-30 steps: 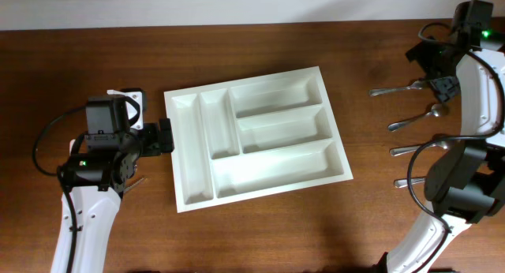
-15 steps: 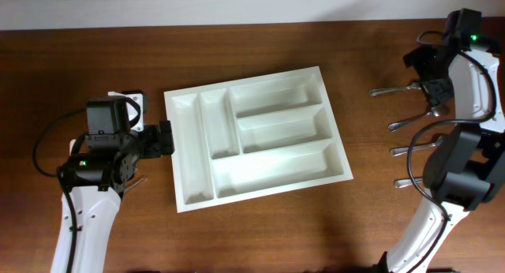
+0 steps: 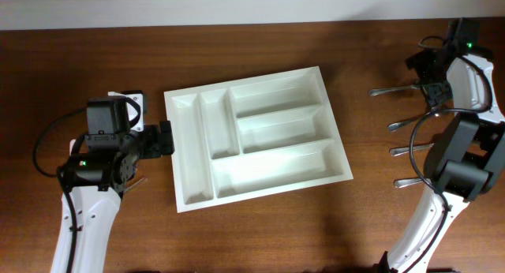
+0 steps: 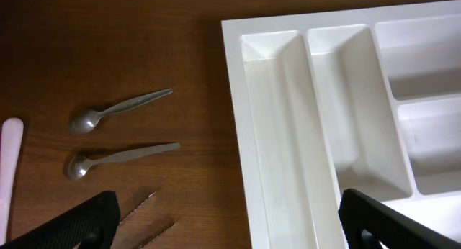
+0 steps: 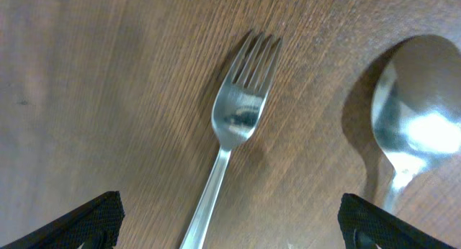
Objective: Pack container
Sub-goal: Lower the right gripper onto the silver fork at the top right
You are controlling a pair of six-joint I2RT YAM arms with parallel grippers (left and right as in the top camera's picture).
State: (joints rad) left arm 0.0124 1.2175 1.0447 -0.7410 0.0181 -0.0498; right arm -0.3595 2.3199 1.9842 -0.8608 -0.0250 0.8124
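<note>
The empty cutlery tray (image 3: pixel 256 135) is set mid-surface (image 3: pixel 95 52), reachable by both arms. The right hand (image 5: pixel 232 224) is held spread above a fork (image 5: pixel 234 119), presumably for a pick; its wrist has been drawn slightly inward since a second earlier. The left hand (image 4: pixel 223 222), unmoved, is kept released beside the tray's edge.

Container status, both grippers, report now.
Left gripper open, empty, at left edge of container. Right gripper open, empty, above a fork, spoon beside it. Container empty, all five compartments. Nothing lying over it.
</note>
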